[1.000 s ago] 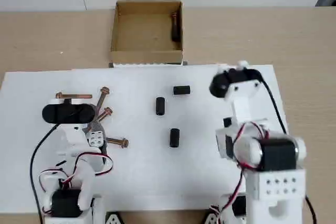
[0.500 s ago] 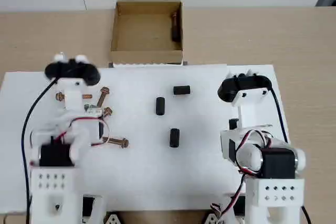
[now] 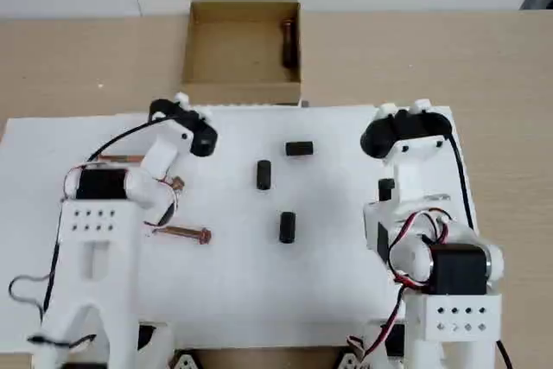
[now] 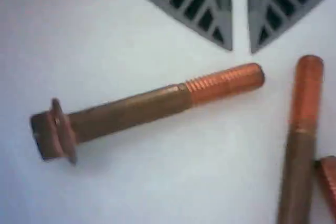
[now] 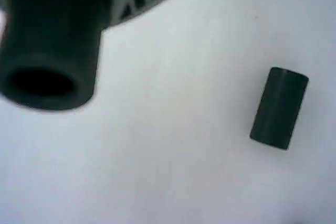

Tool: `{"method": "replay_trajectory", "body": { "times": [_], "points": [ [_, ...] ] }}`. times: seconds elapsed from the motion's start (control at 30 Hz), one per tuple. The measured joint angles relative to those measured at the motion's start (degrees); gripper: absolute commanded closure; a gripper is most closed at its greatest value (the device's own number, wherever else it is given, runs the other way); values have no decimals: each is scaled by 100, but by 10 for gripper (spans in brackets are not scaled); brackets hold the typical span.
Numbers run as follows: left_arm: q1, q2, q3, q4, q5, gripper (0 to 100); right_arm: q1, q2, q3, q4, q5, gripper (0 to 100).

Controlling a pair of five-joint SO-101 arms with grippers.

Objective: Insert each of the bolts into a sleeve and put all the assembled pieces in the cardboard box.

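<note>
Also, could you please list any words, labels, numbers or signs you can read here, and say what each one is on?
There are none that can be read: the cardboard box, the white sheet, each bolt, each sleeve and the arms show no words, numbers or signs.

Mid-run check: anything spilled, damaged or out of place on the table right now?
Nothing stands out. Three loose sleeves and the bolts lie flat on the white sheet, one assembled piece lies in the cardboard box, and the right gripper grips a fourth sleeve.
</note>
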Motion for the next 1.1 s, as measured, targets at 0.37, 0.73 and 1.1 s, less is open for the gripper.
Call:
{"method": "replay_trajectory", "body": {
  "times": [0.37, 0.73, 1.1],
  "points": [
    [0, 1723, -1196, 167, -343, 920, -9, 0, 343, -396, 0, 995],
    [0, 3402, -2374, 167, -563, 920, -18, 0, 607, -756, 0, 995],
    [-18, 4580, -2980, 132, -563, 924, -9, 0, 607, -756, 0, 994]
  ]
}}
